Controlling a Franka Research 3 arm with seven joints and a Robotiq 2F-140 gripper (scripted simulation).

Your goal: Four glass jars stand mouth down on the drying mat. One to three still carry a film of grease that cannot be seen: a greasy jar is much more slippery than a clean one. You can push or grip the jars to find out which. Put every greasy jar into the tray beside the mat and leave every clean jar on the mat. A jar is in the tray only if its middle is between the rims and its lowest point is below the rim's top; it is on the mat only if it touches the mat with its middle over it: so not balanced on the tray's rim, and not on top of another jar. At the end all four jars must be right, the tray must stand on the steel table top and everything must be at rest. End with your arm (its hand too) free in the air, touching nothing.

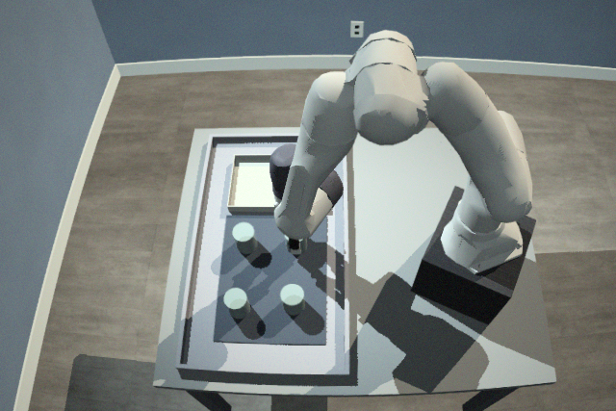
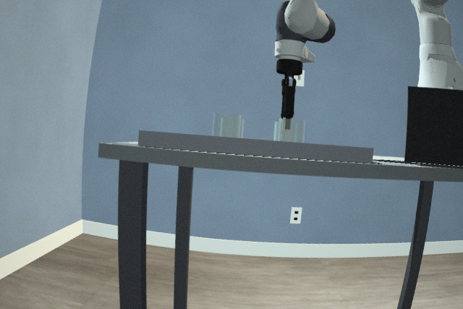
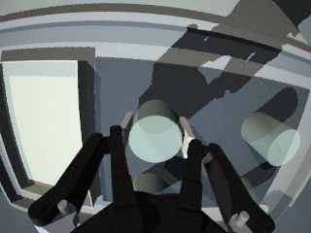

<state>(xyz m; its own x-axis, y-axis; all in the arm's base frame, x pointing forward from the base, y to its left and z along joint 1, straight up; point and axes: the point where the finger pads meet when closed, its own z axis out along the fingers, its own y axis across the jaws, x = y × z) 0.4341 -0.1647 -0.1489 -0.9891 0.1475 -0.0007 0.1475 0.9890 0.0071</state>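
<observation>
Four glass jars stand mouth down on the dark drying mat (image 1: 272, 292). Three show from above: back left (image 1: 243, 233), front left (image 1: 235, 299), front right (image 1: 292, 295). The fourth, back right, is hidden there under my gripper (image 1: 295, 245). In the wrist view this jar (image 3: 155, 139) stands upright between my finger pads, which flank it closely on both sides; my gripper (image 3: 155, 122) is open around it. From the side my gripper (image 2: 287, 121) reaches down over the jar (image 2: 289, 130), which rests on the mat.
The pale tray (image 1: 253, 190) stands just behind the mat, partly hidden by my arm; it shows left in the wrist view (image 3: 46, 123). Another jar (image 3: 272, 136) is to the right. A raised rim (image 1: 192, 247) borders only the part of the steel table top that holds the mat and tray.
</observation>
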